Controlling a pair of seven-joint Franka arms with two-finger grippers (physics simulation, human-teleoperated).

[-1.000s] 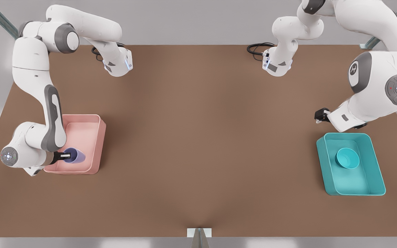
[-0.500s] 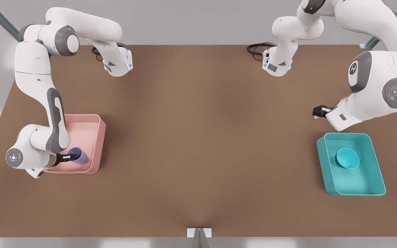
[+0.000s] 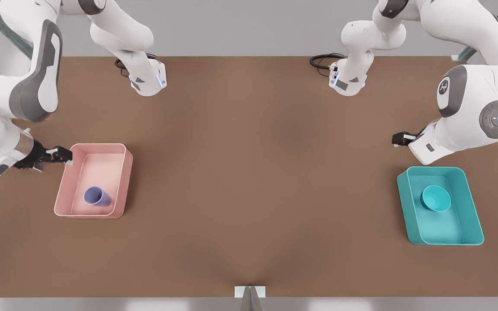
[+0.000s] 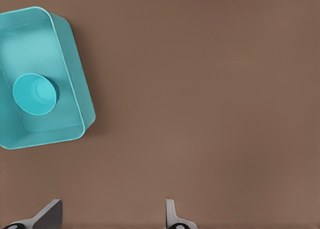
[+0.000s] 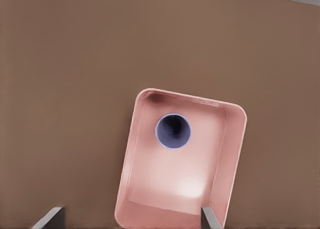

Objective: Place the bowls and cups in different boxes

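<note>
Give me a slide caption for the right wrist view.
Lavender cup upright in pink box, open right gripper above.

Even, bright, diffuse light from overhead, no glare, table [image 3: 249,172] evenly lit with a faint darker band down its middle, soft short shadows hugging the pink box [image 3: 121,181] and teal box [image 3: 404,203], edges slightly soft, no visible distortion.

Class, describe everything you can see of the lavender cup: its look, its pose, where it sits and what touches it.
The lavender cup is a small, smooth, handleless tumbler that looks like plastic and tapers toward its base. It stands upright and empty, its open mouth a dark circle in the right wrist view. It rests on the floor of the pink box, toward one end, clear of the walls. Nothing else touches it; the right gripper is open beyond the box's rim.
</note>
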